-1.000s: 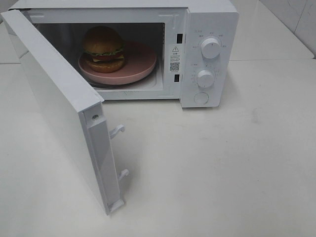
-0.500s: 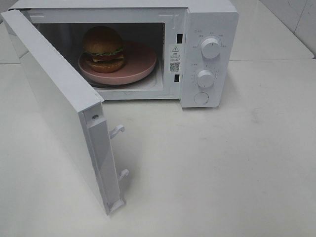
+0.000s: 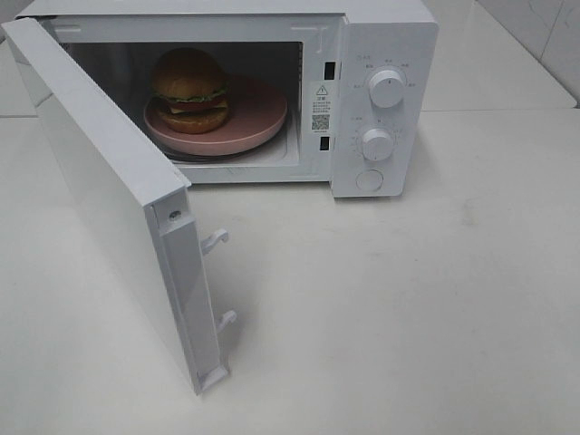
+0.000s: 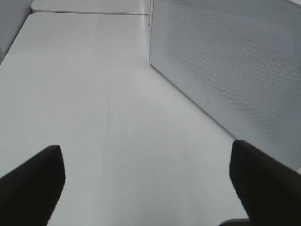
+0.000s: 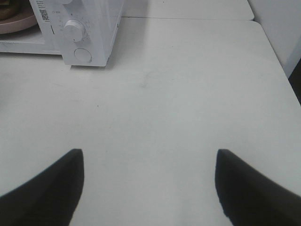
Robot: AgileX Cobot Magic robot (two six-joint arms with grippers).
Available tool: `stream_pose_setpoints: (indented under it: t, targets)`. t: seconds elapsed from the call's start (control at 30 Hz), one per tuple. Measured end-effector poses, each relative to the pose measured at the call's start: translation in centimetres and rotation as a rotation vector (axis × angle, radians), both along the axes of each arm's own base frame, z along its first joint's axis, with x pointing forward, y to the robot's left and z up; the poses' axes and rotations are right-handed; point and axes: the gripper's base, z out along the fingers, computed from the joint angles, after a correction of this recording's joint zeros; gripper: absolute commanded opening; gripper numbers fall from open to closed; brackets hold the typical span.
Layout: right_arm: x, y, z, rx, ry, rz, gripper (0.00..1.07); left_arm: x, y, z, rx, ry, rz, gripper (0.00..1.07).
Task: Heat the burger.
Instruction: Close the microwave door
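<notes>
Exterior high view: the burger sits on the pink plate, toward its 9 o'clock rim, inside the microwave at 12 o'clock on the surface. The door stands open toward 7 o'clock. Only the wrist views show the left pincer and right pincer, both spread wide and empty. The left wrist view alone shows the door's perforated panel.

Holding the left gripper spread wide, dark fingers well apart, gripping nothing. Holding the right gripper a little less wide, fingers splayed, empty too. Both poised well above the surface, touching nothing.
</notes>
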Motion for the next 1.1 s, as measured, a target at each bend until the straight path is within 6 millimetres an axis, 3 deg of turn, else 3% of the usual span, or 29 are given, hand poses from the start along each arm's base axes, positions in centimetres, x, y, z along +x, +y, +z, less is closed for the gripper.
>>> stream_pose_setpoints:
  t: [0.23, 0.43, 0.47, 0.5, 0.53, 0.57, 0.6, 0.63, 0.67, 0.73, 0.77, 0.8, 1.1]
  targets:
    - [0.0, 0.0, 0.0, 0.0, 0.0, 0.0, 0.75, 0.1, 0.0, 0.5, 0.004, -0.004, 0.001, 0.73]
    - [0.0, 0.0, 0.0, 0.0, 0.0, 0.0, 0.75, 1.6, 0.1, 1.6, 0.001, -0.021, 0.006, 0.67]
    - [0.0, 0.0, 0.0, 0.0, 0.0, 0.0, 0.75, 2.5, 0.1, 1.8, -0.001, -0.01, 0.007, 0.6]
    - [0.0, 0.0, 0.0, 0.0, 0.0, 0.0, 0.75, 2.5, 0.1, 1.8, -0.001, -0.01, 0.007, 0.6]
    - [0.0, 0.0, 0.0, 0.0, 0.0, 0.0, 0.75, 2.8, 0.1, 1.9, -0.003, -0.009, 0.008, 0.56]
    - [0.0, 0.0, 0.0, 0.0, 0.0, 0.0, 0.75, 3.6, 0.1, 2.1, -0.004, 0.0, 0.01, 0.44]
    - [0.0, 0.0, 0.0, 0.0, 0.0, 0.0, 0.75, 3.6, 0.1, 2.1, -0.004, 0.0, 0.01, 0.44]
    - [0.0, 0.0, 0.0, 0.0, 0.0, 0.0, 0.75, 4.5, 0.1, 2.2, -0.005, 0.01, 0.012, 0.29]
    - [0.0, 0.0, 0.0, 0.0, 0.0, 0.0, 0.75, 4.5, 0.1, 2.2, -0.005, 0.01, 0.012, 0.29]
    - [0.0, 0.0, 0.0, 0.0, 0.0, 0.0, 0.75, 5.7, 0.1, 2.3, -0.005, 0.02, 0.015, 0.08]
    - [0.0, 0.0, 0.0, 0.0, 0.0, 0.0, 0.75, 5.7, 0.1, 2.3, -0.005, 0.02, 0.015, 0.08]
    - [0.0, 0.0, 0.0, 0.0, 0.0, 0.0, 0.75, 6.4, 0.1, 2.5, -0.007, 0.015, 0.018, 0.0]
    - [0.0, 0.0, 0.0, 0.0, 0.0, 0.0, 0.75, 10.1, 0.2, 1.8, 0.023, -0.059, 0.011, 0.0]
